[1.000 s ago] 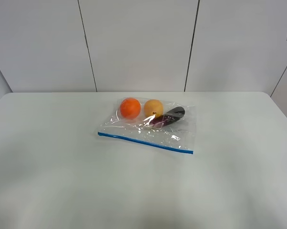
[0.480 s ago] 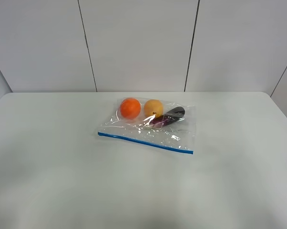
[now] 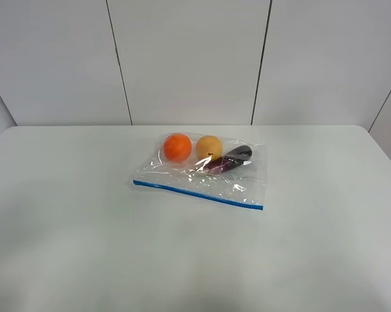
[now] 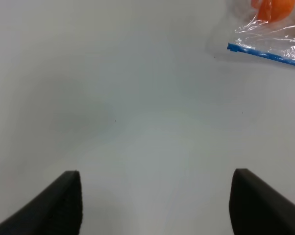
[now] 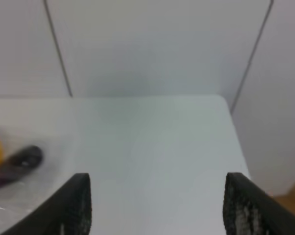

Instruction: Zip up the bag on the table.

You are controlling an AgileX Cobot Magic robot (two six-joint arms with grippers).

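Observation:
The clear bag [image 3: 205, 173] lies flat on the white table [image 3: 78, 214], a little behind its middle. Its blue zip strip [image 3: 197, 195] runs along the near long edge. Inside are an orange fruit [image 3: 177, 147], a yellow fruit [image 3: 209, 147] and a dark purple eggplant [image 3: 229, 159]. Neither gripper shows in the high view. In the left wrist view my left gripper [image 4: 155, 205] is open over bare table, with a bag corner [image 4: 270, 44] far off. In the right wrist view my right gripper [image 5: 157, 208] is open and empty, with the eggplant [image 5: 15, 164] blurred at the edge.
A white panelled wall [image 3: 195, 58] stands behind the table. The table's far right corner [image 5: 221, 100] shows in the right wrist view, with white wall panels beyond it.
A dark part at the upper right edge of the high view one second ago is gone. The bag has not moved.

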